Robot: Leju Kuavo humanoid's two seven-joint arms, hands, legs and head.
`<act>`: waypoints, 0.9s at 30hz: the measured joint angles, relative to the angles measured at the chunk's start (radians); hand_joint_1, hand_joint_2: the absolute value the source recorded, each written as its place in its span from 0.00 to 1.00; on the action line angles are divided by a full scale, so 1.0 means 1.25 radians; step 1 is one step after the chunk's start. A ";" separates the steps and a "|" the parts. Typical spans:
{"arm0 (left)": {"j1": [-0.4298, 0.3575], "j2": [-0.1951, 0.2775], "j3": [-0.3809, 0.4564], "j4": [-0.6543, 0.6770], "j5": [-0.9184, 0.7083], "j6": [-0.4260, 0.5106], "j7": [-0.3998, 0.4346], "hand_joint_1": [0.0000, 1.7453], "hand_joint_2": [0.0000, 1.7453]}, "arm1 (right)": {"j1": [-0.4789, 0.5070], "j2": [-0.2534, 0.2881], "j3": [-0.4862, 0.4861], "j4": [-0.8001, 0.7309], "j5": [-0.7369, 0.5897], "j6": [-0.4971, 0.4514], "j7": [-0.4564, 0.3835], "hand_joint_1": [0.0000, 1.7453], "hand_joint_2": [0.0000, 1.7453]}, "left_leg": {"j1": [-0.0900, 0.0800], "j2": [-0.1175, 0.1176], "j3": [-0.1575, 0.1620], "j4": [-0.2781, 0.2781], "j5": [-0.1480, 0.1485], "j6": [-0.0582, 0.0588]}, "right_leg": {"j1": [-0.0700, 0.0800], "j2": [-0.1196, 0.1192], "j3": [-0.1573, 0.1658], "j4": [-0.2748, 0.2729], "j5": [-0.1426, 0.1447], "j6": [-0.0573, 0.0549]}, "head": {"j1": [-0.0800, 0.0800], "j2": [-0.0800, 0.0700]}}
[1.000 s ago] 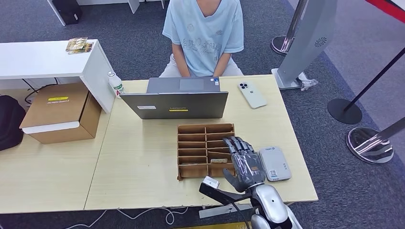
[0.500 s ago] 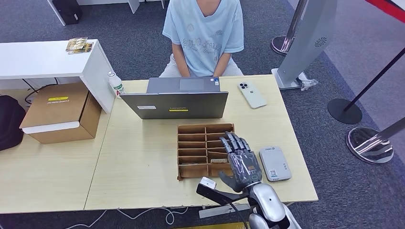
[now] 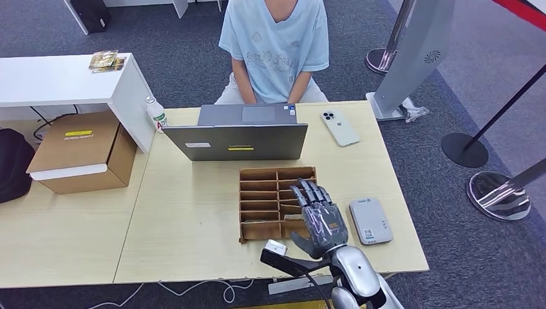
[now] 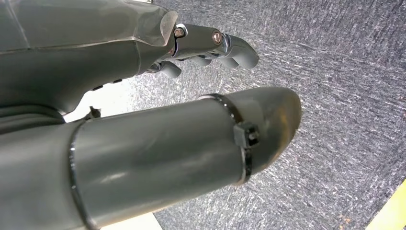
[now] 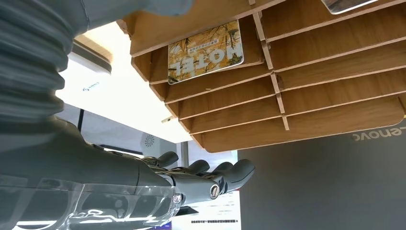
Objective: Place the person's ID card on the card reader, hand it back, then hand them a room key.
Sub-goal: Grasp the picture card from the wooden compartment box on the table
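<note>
The right hand [image 3: 320, 219] is sliding leftward from beside the card reader [image 3: 370, 220], coming to hover over the right column of the wooden tray [image 3: 257, 193]. Its fingers are spread and holding nothing. A room key [image 5: 206, 51], printed with "HOTEL", is lying in one of the tray's compartments (the one nearest the hand, judging by the right wrist view). The card reader's top is looking bare, so the ID step is seemingly done and the key pickup is starting. Next, the hand is probably needing to lower and pinch the card's edge before offering it to the person [image 3: 275, 45]. The left hand [image 4: 201, 48] is hanging over carpet, fingers curled, holding nothing.
</note>
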 joint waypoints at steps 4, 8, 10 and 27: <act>0.000 0.000 0.000 0.000 0.000 0.000 0.000 0.00 0.00 | 0.000 0.000 0.000 0.002 -0.001 0.000 0.002 0.23 1.00 | 0.000 0.000 0.000 0.000 0.000 0.000 | 0.000 0.000 0.000 0.000 0.000 0.000 | 0.000 0.000; 0.000 0.000 0.000 0.000 0.000 0.001 0.000 0.00 0.00 | 0.000 0.000 0.000 0.002 -0.002 0.000 0.004 0.22 1.00 | 0.000 0.000 0.000 0.000 0.000 0.000 | 0.000 0.000 0.000 0.000 0.000 0.000 | 0.000 0.000; 0.000 0.000 0.000 0.000 0.000 0.002 0.000 0.00 0.00 | 0.000 0.000 0.000 0.003 -0.002 0.000 0.004 0.23 1.00 | 0.000 0.000 0.000 0.000 0.000 0.000 | 0.000 0.000 0.000 0.000 0.000 0.000 | 0.000 0.000; 0.000 0.000 0.001 0.000 0.000 0.004 0.000 0.00 0.00 | -0.001 0.000 0.000 0.010 -0.007 0.000 0.008 0.27 1.00 | 0.000 0.000 0.000 0.000 0.000 0.000 | 0.000 0.000 0.000 0.000 0.000 0.000 | 0.000 0.000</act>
